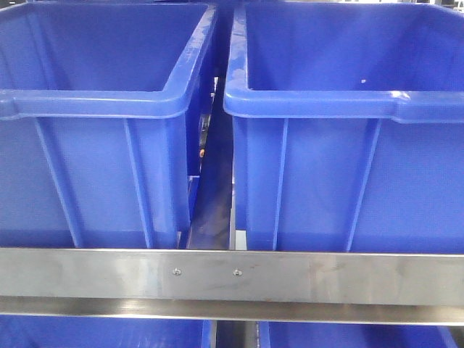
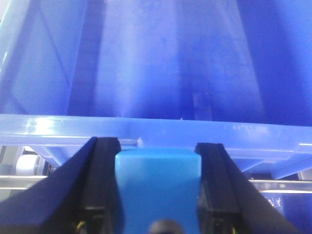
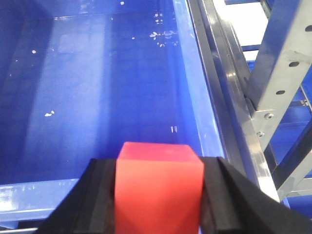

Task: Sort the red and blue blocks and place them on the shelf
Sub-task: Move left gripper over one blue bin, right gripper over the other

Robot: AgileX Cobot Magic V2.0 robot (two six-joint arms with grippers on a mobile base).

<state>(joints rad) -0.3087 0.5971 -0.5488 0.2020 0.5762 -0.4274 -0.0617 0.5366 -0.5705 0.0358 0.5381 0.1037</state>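
In the left wrist view a sky-blue block is clamped between the black fingers of my left gripper, just short of the near rim of a large dark-blue bin. My right gripper is shut on a bright red block, held over the near rim of another dark-blue bin, whose floor is bare. The shelf shows its brushed-steel front rail with two small screws across the front view. Neither gripper appears in that front view.
Two big dark-blue bins stand side by side on the shelf with a narrow gap between them. More blue bins sit on the level below. A perforated steel upright rises right of the right-hand bin.
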